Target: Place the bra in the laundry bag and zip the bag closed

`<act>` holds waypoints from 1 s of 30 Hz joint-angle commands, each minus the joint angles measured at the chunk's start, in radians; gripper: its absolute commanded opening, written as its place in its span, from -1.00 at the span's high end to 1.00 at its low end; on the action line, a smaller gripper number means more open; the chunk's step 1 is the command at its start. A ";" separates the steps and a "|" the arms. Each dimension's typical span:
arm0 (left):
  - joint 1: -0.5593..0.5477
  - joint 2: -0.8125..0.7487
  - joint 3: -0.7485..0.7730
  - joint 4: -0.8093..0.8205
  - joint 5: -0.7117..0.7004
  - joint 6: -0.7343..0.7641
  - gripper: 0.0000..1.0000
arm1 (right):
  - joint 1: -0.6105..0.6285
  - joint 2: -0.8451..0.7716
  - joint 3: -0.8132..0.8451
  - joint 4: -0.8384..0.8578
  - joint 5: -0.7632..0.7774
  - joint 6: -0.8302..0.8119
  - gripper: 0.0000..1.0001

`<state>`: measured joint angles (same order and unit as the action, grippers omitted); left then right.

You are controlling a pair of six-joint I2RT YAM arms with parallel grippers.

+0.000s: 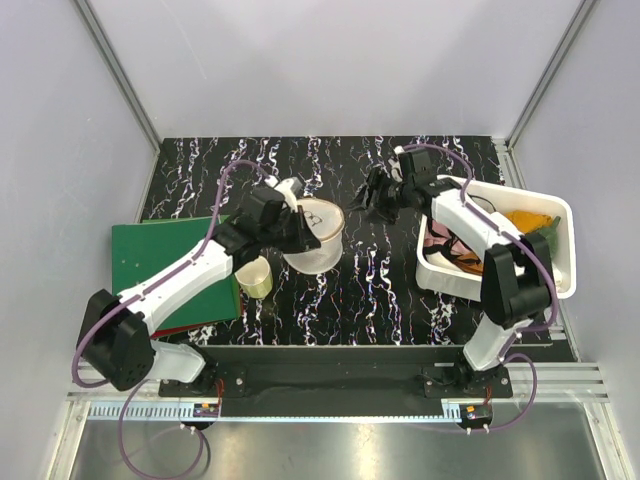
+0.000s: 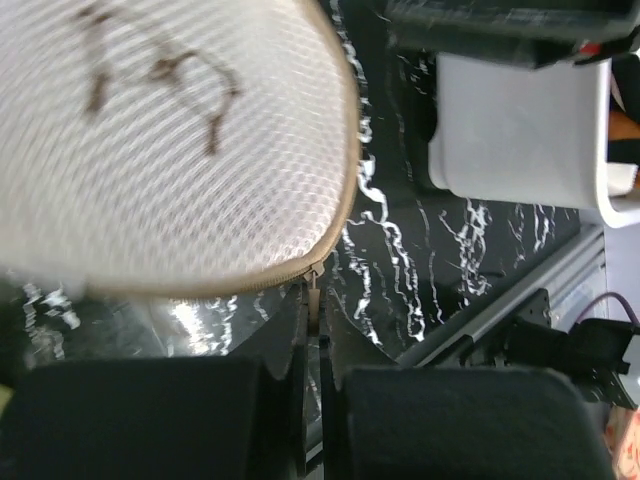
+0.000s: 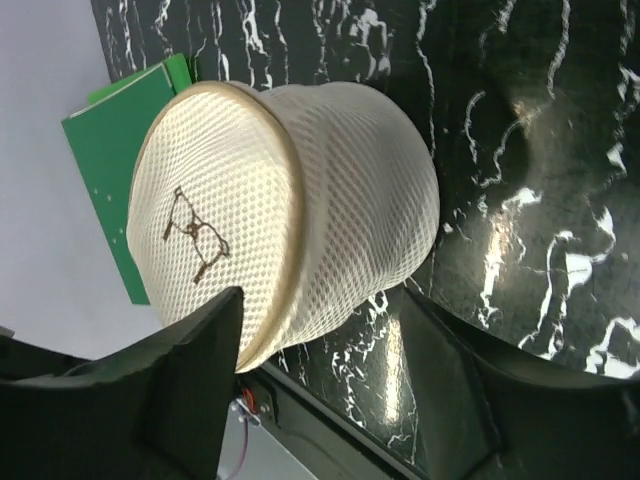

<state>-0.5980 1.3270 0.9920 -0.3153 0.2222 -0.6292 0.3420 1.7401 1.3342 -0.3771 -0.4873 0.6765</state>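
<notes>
The laundry bag [image 1: 318,232] is about mid-table, puffed up like a short drum rather than lying flat, with its printed round face tilted. It is light, soft mesh that I would expect to dent and slide under any push. The firm places to take it are the tan zipper band [image 2: 347,170] round the rim and the zipper pull [image 2: 314,283] — and the left gripper [image 2: 312,335] is pinched on that small metal pull, its fingers nearly together. The right gripper [image 3: 320,305] hangs spread wide just short of the bag, touching nothing. The bra I cannot pick out: no maroon shows through the mesh, and the cloths in the white tub [image 1: 566,215] are too small to tell apart (the band looks run shut along the stretch in view, which hints the bra is inside, but that is a guess). The black marbled tabletop [image 1: 380,295] is glossy and probably slick, so a tug on the pull could drag the whole bag unless its far side is braced. Room is tight on the left — a cream-yellow cup [image 1: 255,277] and a green board [image 1: 165,260] lie close by — and pale walls close in three sides.
</notes>
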 commanded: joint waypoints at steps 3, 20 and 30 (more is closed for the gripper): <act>-0.045 0.070 0.102 0.038 0.017 -0.017 1.00 | 0.061 -0.252 -0.228 0.059 0.040 0.171 -0.46; -0.074 0.075 0.088 0.061 0.032 -0.003 1.00 | 0.127 -0.116 -0.254 0.339 0.015 0.374 0.18; 0.027 0.018 0.027 -0.013 -0.049 -0.015 1.00 | 0.045 -0.065 -0.234 0.328 0.015 0.293 1.00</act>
<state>-0.6468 1.4212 1.0492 -0.3061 0.2264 -0.6403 0.4488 1.6623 1.0546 -0.0708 -0.4782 1.0393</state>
